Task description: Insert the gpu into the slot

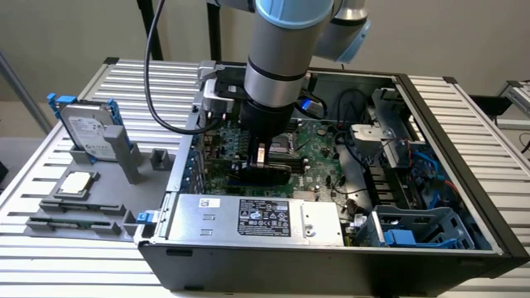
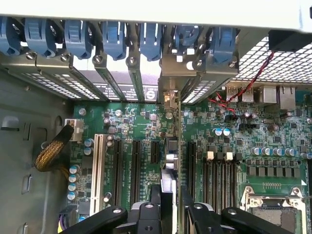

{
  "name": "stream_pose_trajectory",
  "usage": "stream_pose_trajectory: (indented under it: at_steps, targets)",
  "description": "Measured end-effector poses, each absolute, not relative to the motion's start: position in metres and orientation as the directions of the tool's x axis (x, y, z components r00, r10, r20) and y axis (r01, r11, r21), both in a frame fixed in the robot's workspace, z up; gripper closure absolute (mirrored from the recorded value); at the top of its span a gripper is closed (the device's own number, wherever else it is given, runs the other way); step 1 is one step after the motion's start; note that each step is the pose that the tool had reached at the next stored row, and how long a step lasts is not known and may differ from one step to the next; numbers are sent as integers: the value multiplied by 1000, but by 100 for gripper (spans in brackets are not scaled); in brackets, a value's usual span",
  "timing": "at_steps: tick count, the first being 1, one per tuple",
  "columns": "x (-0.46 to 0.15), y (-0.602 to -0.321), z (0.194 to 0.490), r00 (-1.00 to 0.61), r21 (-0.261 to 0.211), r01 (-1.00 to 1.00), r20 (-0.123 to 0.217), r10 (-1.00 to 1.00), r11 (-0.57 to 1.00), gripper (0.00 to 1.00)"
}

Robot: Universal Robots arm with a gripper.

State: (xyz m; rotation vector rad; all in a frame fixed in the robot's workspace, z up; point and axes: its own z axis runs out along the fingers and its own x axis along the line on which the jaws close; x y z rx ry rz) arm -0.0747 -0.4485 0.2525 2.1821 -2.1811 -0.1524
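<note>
The arm reaches straight down into the open case, its gripper clamped on the gpu. The card stands upright over the motherboard slots, at twelve o'clock from the silver power-supply box in the exterior view.

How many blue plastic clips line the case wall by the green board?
7 blue clips, side by side in one row along the case wall, beside the slot covers. The end one is cut by the picture's edge, so more may be hidden.
</note>
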Motion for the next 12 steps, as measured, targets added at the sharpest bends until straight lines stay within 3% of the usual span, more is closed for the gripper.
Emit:
stream_pose_trajectory:
  at_steps: [12]
  targets:
    - [-74, -451, 247, -1, 108, -994, -32, -999, -2, 74]
